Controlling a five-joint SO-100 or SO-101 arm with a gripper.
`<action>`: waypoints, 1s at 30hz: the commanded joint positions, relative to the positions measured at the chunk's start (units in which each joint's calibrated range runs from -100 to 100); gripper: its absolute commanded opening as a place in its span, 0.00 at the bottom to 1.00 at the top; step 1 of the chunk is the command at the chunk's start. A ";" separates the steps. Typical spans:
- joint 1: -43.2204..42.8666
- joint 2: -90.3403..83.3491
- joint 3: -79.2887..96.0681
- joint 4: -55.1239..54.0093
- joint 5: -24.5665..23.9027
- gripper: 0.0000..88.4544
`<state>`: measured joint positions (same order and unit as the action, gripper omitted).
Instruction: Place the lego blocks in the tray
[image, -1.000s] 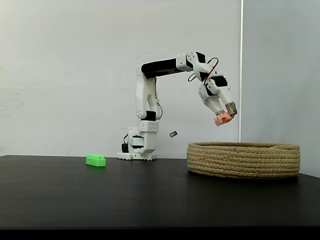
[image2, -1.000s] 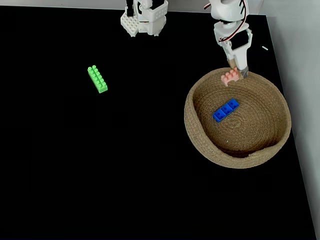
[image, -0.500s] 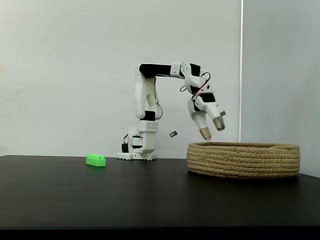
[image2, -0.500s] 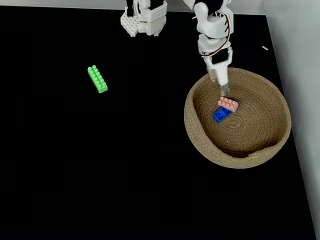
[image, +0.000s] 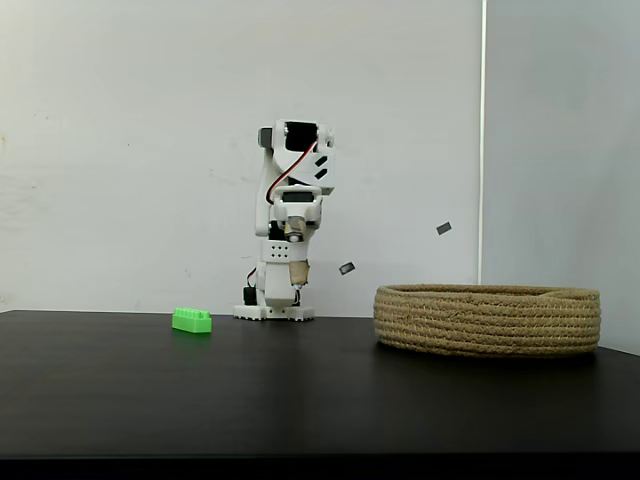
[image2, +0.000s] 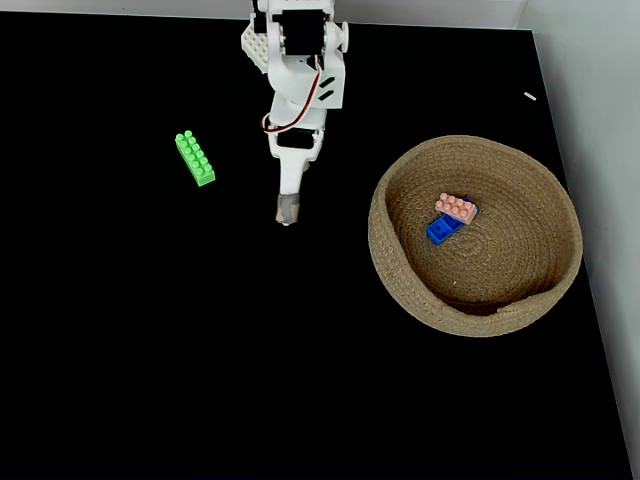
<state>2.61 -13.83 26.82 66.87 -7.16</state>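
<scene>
The bright green studded plastic brick (image2: 195, 158) is a long two-row piece lying flat on the black bench (image2: 150, 350), toward its far left part in a fixed view from above, its length running slightly aslant. The wide round tray of coiled tan rope (image2: 400, 290) sits near the bench's right edge; inside it the small pale pink brick (image2: 456, 205) rests partly on top of the flat blue brick (image2: 441, 227). The white arm's fingers (image2: 287, 211) hang over bare bench between the green brick and the tray, apart from both, spread wide with nothing between them. In a fixed view from the side, the green brick (image: 191, 320) sits left of the arm's base, and the tray's wall (image: 487, 320) hides the bricks inside.
</scene>
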 joint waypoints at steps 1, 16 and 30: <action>4.07 -4.40 2.04 -0.02 -6.30 0.63; 16.27 -11.80 20.37 -9.02 -13.63 0.51; 24.02 -9.99 32.78 -15.77 -8.40 0.60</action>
<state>25.57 -22.82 57.49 54.77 -16.14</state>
